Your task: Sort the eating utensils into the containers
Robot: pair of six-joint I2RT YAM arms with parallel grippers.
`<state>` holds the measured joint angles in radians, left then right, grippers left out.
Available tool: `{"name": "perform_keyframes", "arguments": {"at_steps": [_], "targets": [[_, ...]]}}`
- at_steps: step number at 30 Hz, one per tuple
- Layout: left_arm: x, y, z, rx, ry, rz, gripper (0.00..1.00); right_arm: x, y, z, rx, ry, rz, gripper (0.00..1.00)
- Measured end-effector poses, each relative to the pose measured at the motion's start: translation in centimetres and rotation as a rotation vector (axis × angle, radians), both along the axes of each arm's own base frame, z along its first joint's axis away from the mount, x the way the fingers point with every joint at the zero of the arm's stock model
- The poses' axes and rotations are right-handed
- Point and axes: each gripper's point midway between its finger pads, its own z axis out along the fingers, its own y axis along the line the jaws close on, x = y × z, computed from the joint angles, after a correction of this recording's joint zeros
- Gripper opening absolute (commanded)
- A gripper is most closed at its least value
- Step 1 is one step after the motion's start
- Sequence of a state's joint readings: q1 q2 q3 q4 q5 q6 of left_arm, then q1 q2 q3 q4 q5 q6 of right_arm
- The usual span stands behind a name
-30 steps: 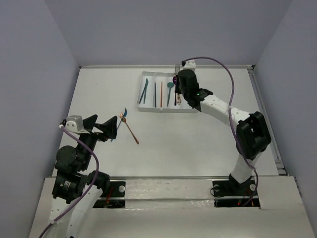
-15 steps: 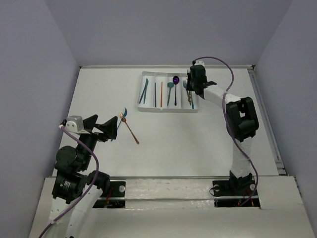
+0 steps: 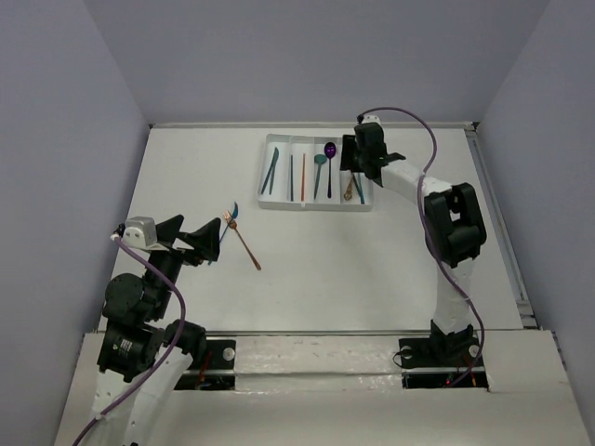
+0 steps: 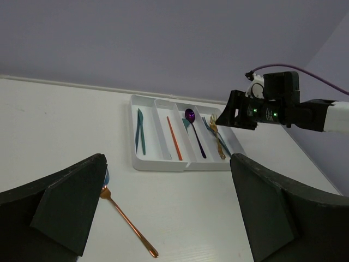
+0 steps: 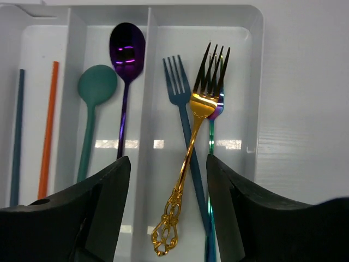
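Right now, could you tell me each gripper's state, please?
Left gripper: open, empty.
Right gripper: open, gold fork lying in the tray beneath.

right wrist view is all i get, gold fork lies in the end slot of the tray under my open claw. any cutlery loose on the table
Observer: Yes. A copper fork lies on the bare table, just in front of the left claw.
Operator: only that one
Observer: No. A blue piece lies beside the fork's tines. It is too small to tell what kind it is.
Operator: is the left claw gripping either
Observer: No. It is open with nothing between its fingers, and both pieces lie flat on the table.
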<state>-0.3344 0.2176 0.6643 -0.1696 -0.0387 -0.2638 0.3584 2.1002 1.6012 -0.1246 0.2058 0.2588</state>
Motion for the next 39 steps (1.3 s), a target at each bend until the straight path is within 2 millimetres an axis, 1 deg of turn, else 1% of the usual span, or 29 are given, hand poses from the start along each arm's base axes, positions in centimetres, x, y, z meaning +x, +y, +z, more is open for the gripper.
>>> {"name": "perform_keyframes", "arguments": {"at_steps": [2, 3, 5, 6, 8, 9, 10, 11, 14, 16, 18, 19, 20, 22, 23, 25, 30, 32, 35, 37, 39], "targets": [[0.0, 0.0, 0.0, 0.0, 0.0, 0.0, 0.99, -1.0, 1.4, 1.7, 0.019, -0.023, 0.034, 0.65], [0.0, 0.0, 0.0, 0.0, 0.0, 0.0, 0.99, -1.7, 2.4, 2.6, 0.026, -0.037, 0.056, 0.65], [0.0, 0.0, 0.0, 0.0, 0.0, 0.0, 0.99, -3.5, 5.4, 4.5, 0.049, -0.067, 0.116, 0.66], [0.0, 0.0, 0.0, -0.001, 0.0, 0.0, 0.99, -5.4, 8.4, 5.7, 0.075, -0.091, 0.174, 0.67], [0.0, 0.0, 0.0, -0.001, 0.001, 0.002, 0.99, -8.3, 13.0, 6.7, 0.11, -0.106, 0.263, 0.68], [0.0, 0.1, 0.0, -0.001, 0.001, 0.004, 0.99, -10.3, 15.8, 6.9, 0.131, -0.109, 0.32, 0.69], [0.1, 0.1, 0.0, -0.001, 0.001, 0.005, 0.99, -12.9, 19.2, 6.9, 0.155, -0.108, 0.385, 0.7], [0.1, 0.1, 0.0, -0.001, 0.001, 0.006, 0.99, -15.0, 21.8, 6.7, 0.172, -0.099, 0.441, 0.7], [0.1, 0.2, -0.1, -0.001, 0.003, 0.012, 0.99, -20.8, 27.7, 5.3, 0.207, -0.059, 0.57, 0.7], [0.2, 0.3, 0.0, -0.001, 0.003, 0.016, 0.99, -23.4, 31.0, 3.9, 0.218, -0.031, 0.627, 0.7], [0.2, 0.3, -0.1, -0.002, 0.004, 0.019, 0.99, -24.1, 32.8, 2.6, 0.217, -0.007, 0.644, 0.7], [0.2, 0.4, -0.1, -0.002, 0.004, 0.023, 0.99, -24.2, 33.9, 1.7, 0.221, 0.005, 0.649, 0.7], [0.2, 0.4, -0.1, -0.002, 0.004, 0.026, 0.99, -24.0, 34.5, 1.0, 0.223, 0.013, 0.647, 0.7], [0.2, 0.5, -0.1, -0.002, 0.004, 0.031, 0.99, -23.8, 35.0, -0.7, 0.218, 0.043, 0.632, 0.7], [0.2, 0.6, -0.1, -0.002, 0.004, 0.032, 0.99, -23.7, 35.1, -1.0, 0.216, 0.047, 0.629, 0.7], [0.2, 0.5, -0.1, -0.002, 0.004, 0.032, 0.99, -23.3, 35.8, -2.2, 0.222, 0.071, 0.613, 0.7], [0.2, 0.5, -0.1, -0.003, 0.004, 0.031, 0.99, -22.8, 36.9, -4.6, 0.239, 0.107, 0.59, 0.7], [0.2, 0.5, -0.1, -0.002, 0.004, 0.031, 0.99, -22.7, 37.2, -5.2, 0.239, 0.114, 0.589, 0.7], [0.2, 0.5, -0.1, -0.003, 0.004, 0.03, 0.99, -22.1, 38.4, -5.1, 0.26, 0.101, 0.588, 0.68], [0.2, 0.5, -0.1, -0.003, 0.004, 0.03, 0.99, -21.6, 39.1, -5.1, 0.268, 0.095, 0.58, 0.61], [0.2, 0.5, -0.1, -0.003, 0.004, 0.03, 0.99, -21.3, 39.3, -5.3, 0.266, 0.089, 0.571, 0.58]]}}
